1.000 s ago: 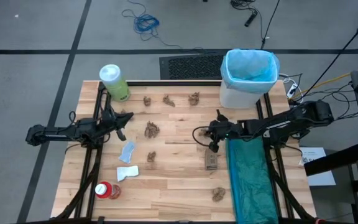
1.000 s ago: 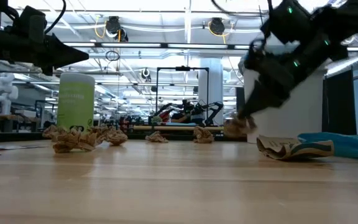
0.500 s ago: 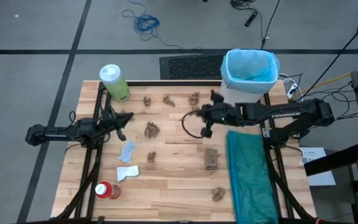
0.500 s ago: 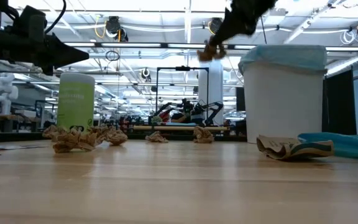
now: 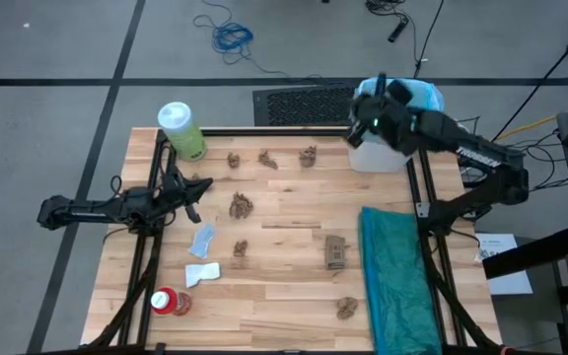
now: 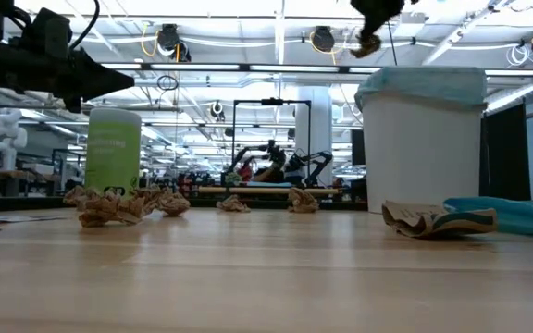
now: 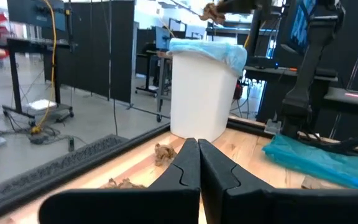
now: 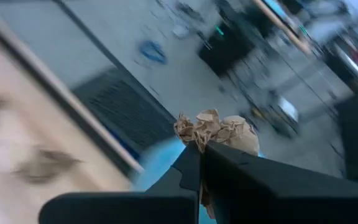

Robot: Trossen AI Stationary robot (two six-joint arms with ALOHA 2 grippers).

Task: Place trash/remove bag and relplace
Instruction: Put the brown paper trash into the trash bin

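R gripper (image 5: 372,96), upper right of high view, pinches a paper wad (image 8: 217,130) over bag-lined (image 5: 414,110) wastebasket (image 6: 421,153). L gripper (image 5: 197,185), mid-left, pressed shut, holding nothing.

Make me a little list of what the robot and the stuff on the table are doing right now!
right hand: shut on a paper wad, above the bin's near rim
left hand: shut, empty, waiting over the table's left side
bin: white, lined with a blue bag, at the far right corner
wads on table: several left
green bag: flat on the right side
bottle: upright, far left
red container: near left
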